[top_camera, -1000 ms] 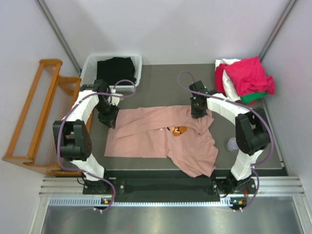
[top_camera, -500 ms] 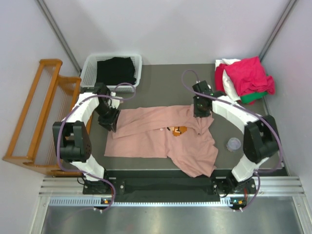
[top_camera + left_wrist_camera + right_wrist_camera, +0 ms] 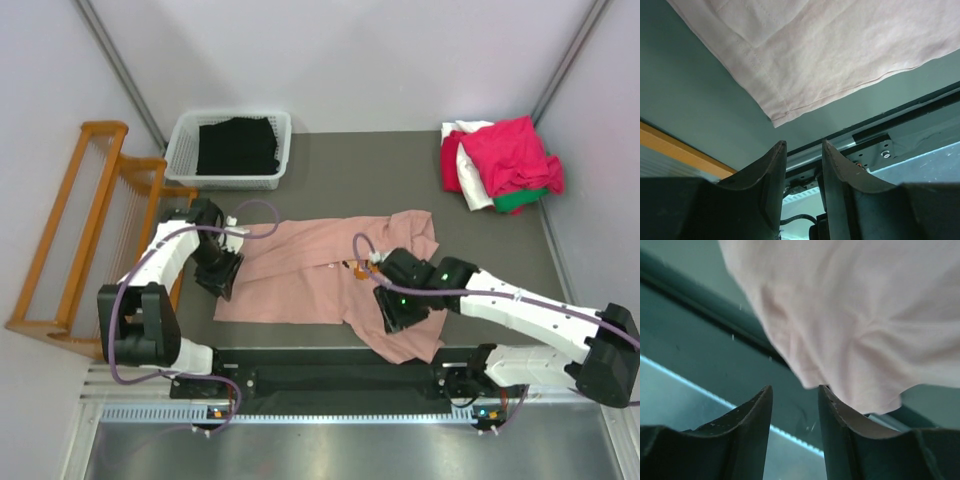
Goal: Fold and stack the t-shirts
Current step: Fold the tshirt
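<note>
Dusty-pink t-shirt [image 3: 290, 290] lies partly folded; others [image 3: 510, 155] seemingly heaped.

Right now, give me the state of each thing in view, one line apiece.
dusty-pink t-shirt: spread on the table, creased, fold unfinished, held by neither gripper.
pile of t-shirts: heaped unfolded at the far right corner.
left gripper: open, empty, just off the shirt's corner.
right gripper: open, empty, at the shirt's near edge.
basket: upright, holding black cloth.
</note>
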Robot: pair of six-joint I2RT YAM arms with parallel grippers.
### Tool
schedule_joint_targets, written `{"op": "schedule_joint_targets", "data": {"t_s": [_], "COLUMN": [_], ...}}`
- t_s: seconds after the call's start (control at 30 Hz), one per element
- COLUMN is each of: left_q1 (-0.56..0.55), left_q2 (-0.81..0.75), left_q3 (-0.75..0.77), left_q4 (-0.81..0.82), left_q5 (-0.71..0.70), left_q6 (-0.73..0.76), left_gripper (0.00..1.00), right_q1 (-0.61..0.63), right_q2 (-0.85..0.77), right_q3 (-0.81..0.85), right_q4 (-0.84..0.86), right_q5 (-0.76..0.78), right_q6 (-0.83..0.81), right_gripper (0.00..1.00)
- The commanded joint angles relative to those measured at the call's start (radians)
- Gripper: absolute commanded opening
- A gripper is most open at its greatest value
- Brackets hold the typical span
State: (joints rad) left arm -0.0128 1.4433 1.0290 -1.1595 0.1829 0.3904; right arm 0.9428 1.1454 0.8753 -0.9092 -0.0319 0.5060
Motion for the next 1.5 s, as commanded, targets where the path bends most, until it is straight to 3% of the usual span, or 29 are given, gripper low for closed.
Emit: {"op": "schedule_joint_targets", "data": {"t_s": [0.0,0.4,0.73,0.87,1.17,1.47], "left_q1": [0.005,0.005,0.005,0.005,0.005,0.005], "left_q2": [-0.014,0.023,-0.027,-0.073,-0.188,-0.276], "left_q3": [-0.015,-0.043,-0.106,-0.136,-0.228,-0.334], "left_q4": [0.040,0.210,0.354,0.397,0.420,0.386], "left_q5": [-0.031,-0.082,-0.046,-0.033,0.001,-0.039], "left_q6": [0.016,0.019,0.038,0.045,0.132,0.231], "left_gripper": [0.40,0.38,0.32,0.32,0.33,0.33], "right_q1": [0.083,0.229,0.240,0.246,0.321,0.401], "right_q2": [-0.004,0.066,0.140,0.137,-0.036,0.132], "right_q3": [-0.029,-0.024,-0.090,-0.128,-0.252,-0.216], "right_q4": [-0.045,0.003,0.092,0.144,0.251,0.290], "right_q5": [-0.098,-0.111,-0.063,0.025,0.317,0.369], "right_q6": [0.040,0.111,0.149,0.173,0.287,0.293], "right_gripper": [0.43,0.48,0.47,0.47,0.49,0.50]}}
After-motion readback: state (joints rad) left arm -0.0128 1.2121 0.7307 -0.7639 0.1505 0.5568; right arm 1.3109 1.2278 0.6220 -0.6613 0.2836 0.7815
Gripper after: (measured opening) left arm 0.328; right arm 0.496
